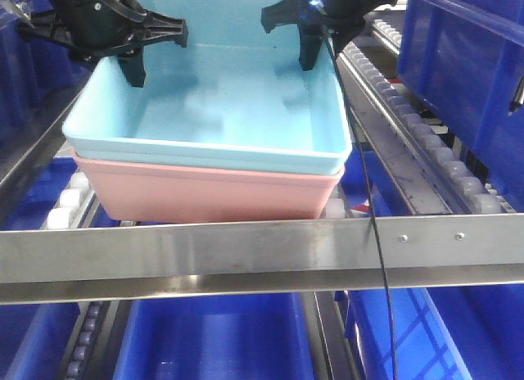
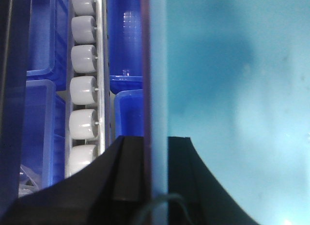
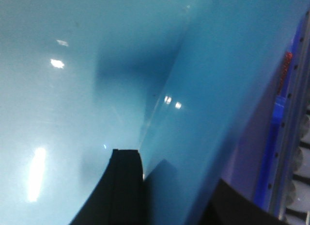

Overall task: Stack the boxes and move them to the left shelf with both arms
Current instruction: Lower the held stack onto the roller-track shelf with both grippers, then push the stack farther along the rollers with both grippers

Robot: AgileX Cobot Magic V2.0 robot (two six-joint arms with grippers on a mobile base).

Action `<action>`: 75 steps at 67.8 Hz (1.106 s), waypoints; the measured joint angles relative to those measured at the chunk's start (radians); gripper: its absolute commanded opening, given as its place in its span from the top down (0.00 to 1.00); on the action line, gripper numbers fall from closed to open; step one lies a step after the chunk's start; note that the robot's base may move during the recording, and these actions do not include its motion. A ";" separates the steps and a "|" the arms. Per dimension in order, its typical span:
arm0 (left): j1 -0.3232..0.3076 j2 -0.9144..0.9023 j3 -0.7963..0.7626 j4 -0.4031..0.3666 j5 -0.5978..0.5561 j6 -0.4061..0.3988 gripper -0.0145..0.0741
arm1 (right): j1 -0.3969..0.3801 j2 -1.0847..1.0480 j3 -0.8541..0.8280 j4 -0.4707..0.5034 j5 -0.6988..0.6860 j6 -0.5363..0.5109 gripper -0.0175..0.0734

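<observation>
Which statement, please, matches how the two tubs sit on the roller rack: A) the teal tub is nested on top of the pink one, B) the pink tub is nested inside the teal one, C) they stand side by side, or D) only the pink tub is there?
A: the teal tub sits nested in the pink tub beneath it.

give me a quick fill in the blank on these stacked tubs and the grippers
1. The teal tub sits nested in the ____ tub.
2. The left gripper straddles the stack's ____ wall.
3. The stack rests on white ____ behind the steel front bar.
4. A thin black ____ hangs below the right gripper.

Missing words: pink; left; rollers; cable
</observation>
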 measured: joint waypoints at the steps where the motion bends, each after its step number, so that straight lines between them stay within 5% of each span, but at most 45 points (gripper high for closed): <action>1: 0.002 0.002 0.000 0.000 0.000 0.002 0.84 | 0.000 0.002 0.000 0.000 -0.005 0.000 0.75; 11: 0.002 0.005 -0.002 0.000 -0.009 0.002 0.83 | -0.002 0.005 -0.002 0.002 -0.009 0.000 0.72; 18: 0.002 0.005 -0.002 0.000 -0.014 0.002 0.77 | -0.002 0.007 -0.002 0.002 -0.009 0.000 0.56; 25: 0.002 0.006 -0.002 0.000 -0.037 0.002 0.60 | -0.003 0.009 -0.002 0.007 -0.001 -0.013 0.32; 35: 0.002 0.012 -0.006 0.002 -0.103 0.002 0.33 | 0.003 0.015 0.000 0.054 0.014 -0.023 0.12; 42: -0.004 0.020 -0.008 0.002 -0.124 0.001 0.23 | 0.012 0.019 0.000 0.077 0.032 -0.023 0.12; 75: -0.016 -0.038 -0.009 0.006 -0.061 -0.007 0.23 | 0.029 -0.027 0.002 0.093 0.096 -0.027 0.12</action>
